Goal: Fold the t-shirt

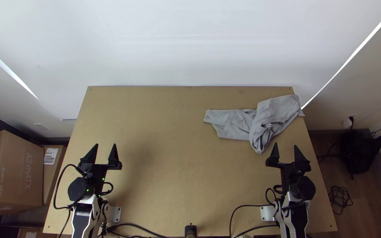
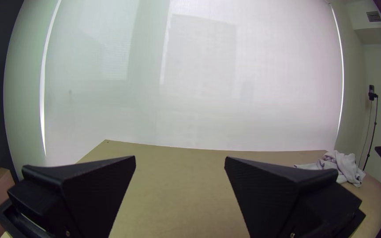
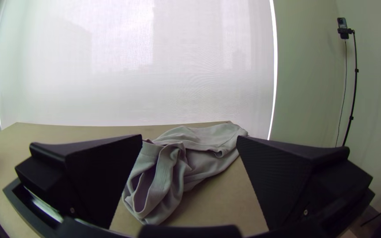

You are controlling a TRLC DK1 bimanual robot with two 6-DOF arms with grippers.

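Nearest me, my left tool point(image 1: 105, 145) and right tool point(image 1: 285, 145) both stand spread, gripping nothing. Beyond them on the desk point(image 1: 168, 176), the t-shirt point(image 1: 278, 110) lies bunched toward the far right, one flatter part pointing at the middle. I'd worry that a pinch on the twisted near folds would catch several layers (easy from up here) and drag the whole heap. Farther off, cloth seems to reach the right edge, though I can't quite judge; a careless push could tip it over.
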